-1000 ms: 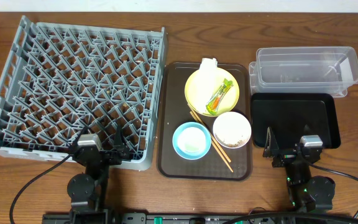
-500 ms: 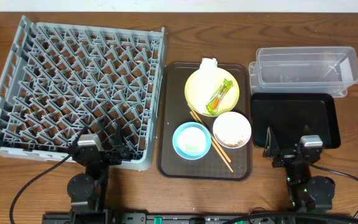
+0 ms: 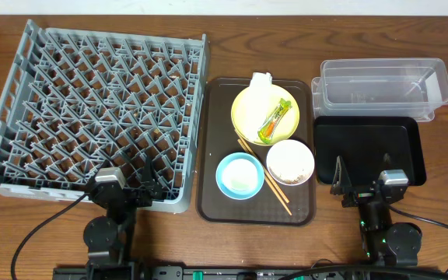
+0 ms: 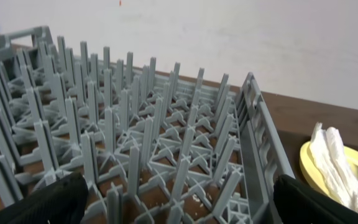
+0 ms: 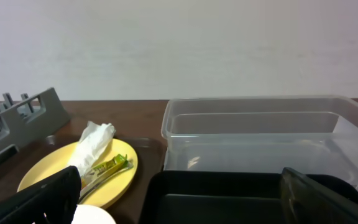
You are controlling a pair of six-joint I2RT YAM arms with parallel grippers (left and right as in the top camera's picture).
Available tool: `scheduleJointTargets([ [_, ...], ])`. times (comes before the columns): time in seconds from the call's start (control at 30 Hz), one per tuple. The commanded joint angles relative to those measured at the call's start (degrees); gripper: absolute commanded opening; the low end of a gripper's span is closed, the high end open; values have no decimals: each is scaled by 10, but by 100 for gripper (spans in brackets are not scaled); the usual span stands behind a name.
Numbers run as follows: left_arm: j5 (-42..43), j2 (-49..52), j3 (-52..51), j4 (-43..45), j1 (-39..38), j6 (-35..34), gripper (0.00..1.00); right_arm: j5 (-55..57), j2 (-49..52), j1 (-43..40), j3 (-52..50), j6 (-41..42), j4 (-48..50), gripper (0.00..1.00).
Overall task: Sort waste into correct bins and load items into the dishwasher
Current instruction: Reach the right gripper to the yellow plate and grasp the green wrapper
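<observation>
The grey dishwasher rack (image 3: 92, 101) fills the left of the table. On the brown serving tray (image 3: 220, 194) sit a yellow plate (image 3: 249, 109) with a crumpled white napkin (image 3: 261, 80) and a green-and-orange wrapper (image 3: 277, 120), a light blue bowl (image 3: 239, 174), and a white bowl (image 3: 290, 162) with brownish scraps. At the right are the clear tub (image 3: 383, 85) and the black tray (image 3: 372, 148). My left gripper (image 3: 127, 180) stands open over the rack's near edge. My right gripper (image 3: 362, 180) stands open at the black tray's near edge. Both hold nothing.
Thin wooden chopsticks (image 3: 274, 190) lie slanted between the bowls. The left wrist view looks across the rack's pegs (image 4: 135, 124) to the napkin (image 4: 334, 162). The right wrist view shows the plate (image 5: 117, 177), tub (image 5: 260, 134) and black tray (image 5: 229, 193) ahead.
The right wrist has risen very slightly. Nothing else has moved, and both grippers stay open.
</observation>
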Motion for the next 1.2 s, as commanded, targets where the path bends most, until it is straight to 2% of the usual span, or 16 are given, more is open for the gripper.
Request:
scheduleJointTargets([
  [0.0, 10, 12, 37, -48, -3, -14, 98, 1, -3, 5, 8, 16, -1, 99],
  [0.23, 10, 105, 166, -155, -3, -14, 98, -1, 71, 5, 79, 16, -38, 99],
  [0.47, 8, 252, 315, -278, -3, -14, 98, -3, 256, 5, 224, 15, -95, 99],
  [0.67, 8, 365, 407, -361, -3, -14, 98, -14, 447, 5, 397, 15, -196, 99],
  [0.87, 8, 424, 432, -381, -3, -14, 98, -16, 612, 5, 565, -26, -341, 99],
  [1.0, 8, 428, 432, -385, -3, -14, 98, -64, 661, 5, 586, -24, -340, 99],
  [1.1, 8, 428, 432, -384, -3, -14, 98, -141, 674, 5, 586, -24, -302, 99],
  [1.17, 8, 428, 432, -384, -3, -14, 98, -148, 681, 10, 586, -13, -276, 98],
])
